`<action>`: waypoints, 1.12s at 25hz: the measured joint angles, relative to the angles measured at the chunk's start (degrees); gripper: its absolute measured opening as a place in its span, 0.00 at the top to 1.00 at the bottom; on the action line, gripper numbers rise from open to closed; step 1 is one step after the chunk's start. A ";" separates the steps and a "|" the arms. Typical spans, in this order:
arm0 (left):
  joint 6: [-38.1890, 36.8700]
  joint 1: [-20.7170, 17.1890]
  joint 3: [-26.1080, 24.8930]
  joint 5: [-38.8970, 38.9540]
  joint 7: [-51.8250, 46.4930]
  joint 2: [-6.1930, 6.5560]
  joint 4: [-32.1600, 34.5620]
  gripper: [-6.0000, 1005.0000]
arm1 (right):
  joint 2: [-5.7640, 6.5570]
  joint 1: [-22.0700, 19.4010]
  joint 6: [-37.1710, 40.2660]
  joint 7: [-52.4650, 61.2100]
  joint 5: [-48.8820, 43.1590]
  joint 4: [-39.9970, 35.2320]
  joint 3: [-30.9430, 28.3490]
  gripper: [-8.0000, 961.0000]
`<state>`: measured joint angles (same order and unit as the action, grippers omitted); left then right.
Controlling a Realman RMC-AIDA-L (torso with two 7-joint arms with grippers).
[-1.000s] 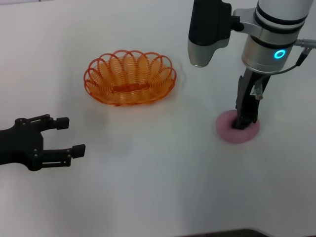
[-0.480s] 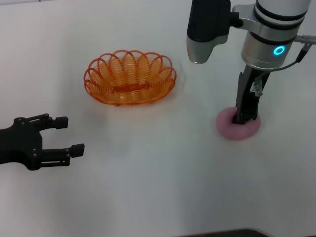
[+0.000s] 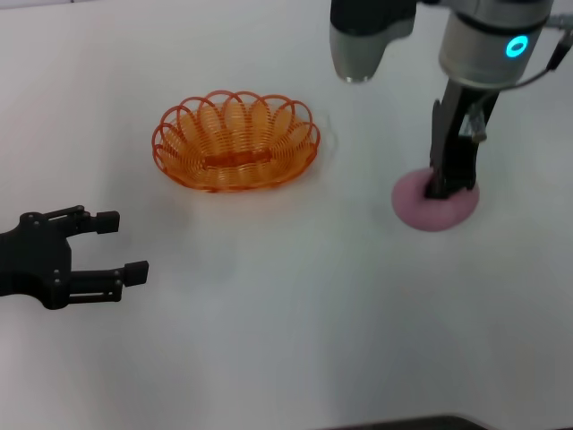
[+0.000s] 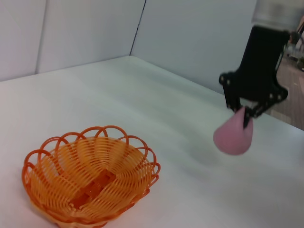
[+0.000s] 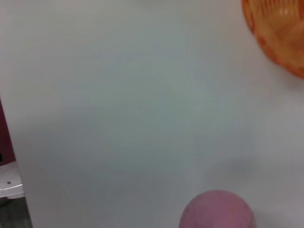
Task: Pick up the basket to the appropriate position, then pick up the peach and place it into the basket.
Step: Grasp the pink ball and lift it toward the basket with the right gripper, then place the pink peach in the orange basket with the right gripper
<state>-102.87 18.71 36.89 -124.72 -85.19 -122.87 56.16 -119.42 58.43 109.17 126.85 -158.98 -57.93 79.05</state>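
The orange wire basket (image 3: 236,141) stands upright on the white table, left of centre; it also shows in the left wrist view (image 4: 90,178) and at the edge of the right wrist view (image 5: 280,28). The pink peach (image 3: 436,208) is at the right. My right gripper (image 3: 445,190) comes down from above and is shut on the peach's top. In the left wrist view the peach (image 4: 233,137) hangs from the right gripper (image 4: 244,116) a little above the table. The peach also shows in the right wrist view (image 5: 217,211). My left gripper (image 3: 124,244) is open and empty near the table's front left, apart from the basket.
The white table (image 3: 286,313) runs from the basket to the front edge. A white wall (image 4: 190,33) stands behind the table in the left wrist view. The right arm's grey housing (image 3: 367,36) hangs above the table at the back.
My right arm has risen and the peach has moved up with it, off the table. My left gripper has barely moved. The basket has not moved.
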 joint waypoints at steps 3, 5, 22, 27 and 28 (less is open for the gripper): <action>-0.27 0.01 -0.05 0.00 -0.04 0.01 0.19 0.12 | 0.00 0.56 2.52 0.08 -1.01 -4.08 -1.01 0.94; -0.66 0.01 -0.06 0.00 -0.08 0.01 0.34 0.12 | -0.02 0.96 3.82 0.10 -2.12 -6.04 -1.68 0.94; -2.96 0.19 -0.59 0.00 -0.85 0.00 0.89 0.12 | -0.17 7.04 4.06 -3.83 -5.19 -10.87 -4.89 0.94; -3.13 0.28 -0.60 0.02 -0.85 0.00 0.89 0.12 | -0.39 8.08 1.21 -5.04 -4.72 -13.09 -6.70 0.94; -3.13 0.28 -0.59 0.03 -0.85 0.00 0.89 0.12 | -0.42 8.22 0.12 -5.15 -4.37 -13.50 -7.15 0.94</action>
<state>-106.00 18.99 36.29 -124.69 -86.05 -122.87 57.04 -119.84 66.65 109.29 121.70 -163.35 -71.43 71.91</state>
